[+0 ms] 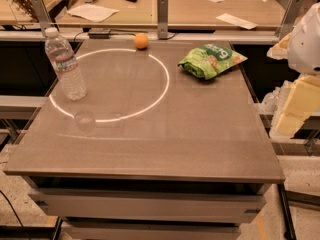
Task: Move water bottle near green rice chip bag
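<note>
The grey table [175, 144] bears a bright ring of light [167, 84]. The gripper [295, 109] hangs at the right edge, off the table and touching nothing on it; it is spread wide open. The green rice chip bag [212, 60] lies at the far right. The water bottle [65, 64] stands upright on the ring's left side, well apart from the bag. A small orange ball [141, 41] sits at the far edge.

arm shell [307, 39]: white, smooth and rounded on my feed
gripper [296, 104]: chunky cream-yellow slabs, flat faces, hard edges, sitting at the far right of my view, just below that shell
</note>
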Robot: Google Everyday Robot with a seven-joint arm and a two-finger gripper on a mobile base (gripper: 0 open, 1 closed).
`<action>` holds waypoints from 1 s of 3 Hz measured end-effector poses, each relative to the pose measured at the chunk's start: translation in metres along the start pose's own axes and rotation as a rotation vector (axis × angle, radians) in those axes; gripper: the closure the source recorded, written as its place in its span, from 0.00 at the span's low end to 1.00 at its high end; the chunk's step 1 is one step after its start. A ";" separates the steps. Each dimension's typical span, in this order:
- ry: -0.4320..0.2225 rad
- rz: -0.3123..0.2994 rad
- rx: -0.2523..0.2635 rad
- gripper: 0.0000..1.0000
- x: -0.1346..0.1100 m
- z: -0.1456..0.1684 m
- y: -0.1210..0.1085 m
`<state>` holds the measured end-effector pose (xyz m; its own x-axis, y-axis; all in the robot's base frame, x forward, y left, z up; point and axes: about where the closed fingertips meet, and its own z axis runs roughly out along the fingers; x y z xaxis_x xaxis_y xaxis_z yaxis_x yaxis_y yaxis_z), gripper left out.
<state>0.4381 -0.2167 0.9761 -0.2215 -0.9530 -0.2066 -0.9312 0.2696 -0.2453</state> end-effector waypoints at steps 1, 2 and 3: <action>0.000 0.000 0.000 0.00 0.000 0.000 0.000; -0.074 0.048 -0.027 0.00 0.002 0.005 0.005; -0.231 0.170 -0.033 0.00 0.014 0.013 0.006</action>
<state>0.4328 -0.2263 0.9594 -0.3074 -0.8368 -0.4531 -0.8959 0.4150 -0.1587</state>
